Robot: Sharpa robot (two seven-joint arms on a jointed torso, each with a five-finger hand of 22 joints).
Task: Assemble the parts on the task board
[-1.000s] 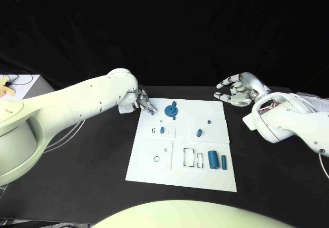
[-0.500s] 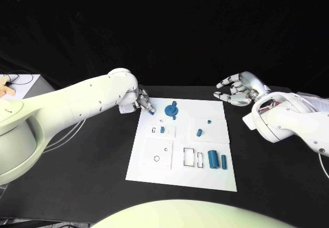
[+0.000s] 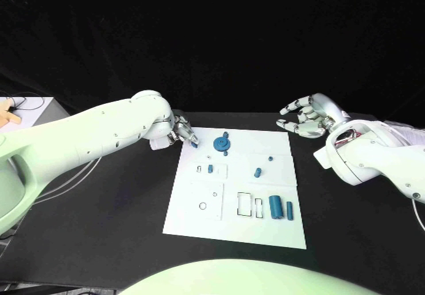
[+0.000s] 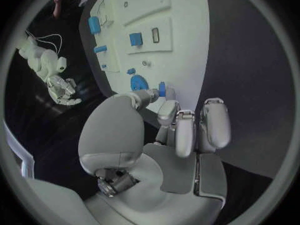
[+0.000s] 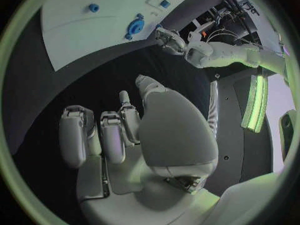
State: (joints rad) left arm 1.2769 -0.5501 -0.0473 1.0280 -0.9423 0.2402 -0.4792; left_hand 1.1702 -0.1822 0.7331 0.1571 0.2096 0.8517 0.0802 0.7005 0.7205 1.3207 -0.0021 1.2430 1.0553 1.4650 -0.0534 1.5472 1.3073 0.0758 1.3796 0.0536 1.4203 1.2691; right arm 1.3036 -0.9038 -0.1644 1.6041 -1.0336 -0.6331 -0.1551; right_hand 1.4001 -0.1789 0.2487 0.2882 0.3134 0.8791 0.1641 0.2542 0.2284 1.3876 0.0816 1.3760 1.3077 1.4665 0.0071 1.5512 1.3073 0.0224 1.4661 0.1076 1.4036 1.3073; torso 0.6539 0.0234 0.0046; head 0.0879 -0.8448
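Observation:
The white task board point(image 3: 266, 230) lies in the middle of the black table. My left hand point(image 3: 182, 133) hovers at the board's far left corner and pinches a small blue part point(image 4: 162, 89) between thumb and a finger. Just right of it a round blue part point(image 3: 222, 144) sits on the board. Small blue pieces point(image 3: 257, 172) lie mid-board, and two blue cylinders point(image 3: 276, 206) lie near the right edge. My right hand point(image 3: 306, 117) is raised off the board's far right corner, fingers apart and loosely curled, holding nothing.
Outlined rectangular slots point(image 3: 244, 203) and a raised white square point(image 3: 206, 200) mark the board's near half. Black table surface point(image 3: 106, 215) surrounds the board on both sides. A white box point(image 3: 35, 110) stands at the far left edge.
My left hand has barely moved at the board's corner, pinching the blue part. The right hand has stayed where it was.

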